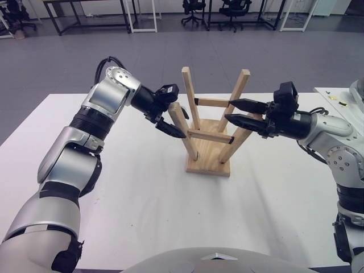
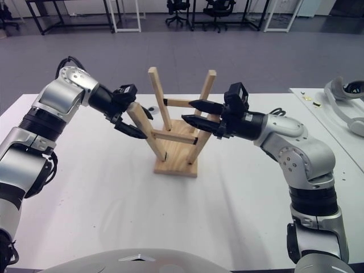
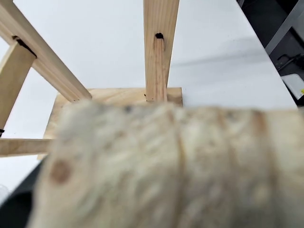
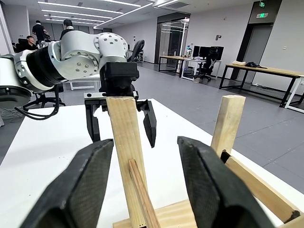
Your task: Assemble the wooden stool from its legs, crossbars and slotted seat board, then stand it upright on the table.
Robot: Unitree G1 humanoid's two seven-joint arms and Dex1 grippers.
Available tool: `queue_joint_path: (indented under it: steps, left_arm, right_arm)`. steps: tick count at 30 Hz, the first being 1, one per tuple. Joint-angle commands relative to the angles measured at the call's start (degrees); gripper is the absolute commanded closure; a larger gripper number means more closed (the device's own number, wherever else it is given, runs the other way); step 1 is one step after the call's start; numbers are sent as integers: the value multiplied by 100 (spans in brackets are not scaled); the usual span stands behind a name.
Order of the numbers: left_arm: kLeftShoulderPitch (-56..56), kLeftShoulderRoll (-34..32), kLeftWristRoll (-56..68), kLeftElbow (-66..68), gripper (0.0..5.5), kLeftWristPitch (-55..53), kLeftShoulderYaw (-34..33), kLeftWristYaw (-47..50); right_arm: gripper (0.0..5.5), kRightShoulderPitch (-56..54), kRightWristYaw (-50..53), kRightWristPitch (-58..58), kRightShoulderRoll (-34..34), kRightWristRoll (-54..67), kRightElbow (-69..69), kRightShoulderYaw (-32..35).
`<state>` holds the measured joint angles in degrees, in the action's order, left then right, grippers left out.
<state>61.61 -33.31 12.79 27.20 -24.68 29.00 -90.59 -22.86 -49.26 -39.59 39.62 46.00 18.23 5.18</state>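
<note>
Four legs (image 1: 189,96) up, stool (image 1: 208,163) rests seat-down on tabletop (image 1: 114,199): light, stiff, joints perhaps loose; left hand (image 4: 123,140) seemingly open astride one leg, right hand (image 1: 228,110) open at another, so grasp legs near crossbars (image 1: 210,136).

My gripper (image 4: 146,147) is partly open; between its fingers I see a stool leg (image 4: 122,180), the left gripper (image 4: 123,141) straddling its top, above the white table (image 4: 42,142).

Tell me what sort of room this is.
Likely an open-plan office or lab: office chairs and desks stand on the grey floor beyond the white table, and monitors sit on one far desk.
</note>
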Motion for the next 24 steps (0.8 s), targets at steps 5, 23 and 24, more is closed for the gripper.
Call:
queue_joint_path:
  steps: [5,23,24]
  left_arm:
    - [-490,404,-512,-460,14,-256,324,414]
    - [150,916,-583,329,14,32,-371,905]
    - [303,1008,-571,500,14,96,-454,955]
  right_arm:
    - [303,-202,404,-312,-153,-120,-138,-115]
    - [303,-968,2478,-48,-221,-2304,1150,-968]
    - [303,-837,2553,125,-237,-2689,1088,-1308]
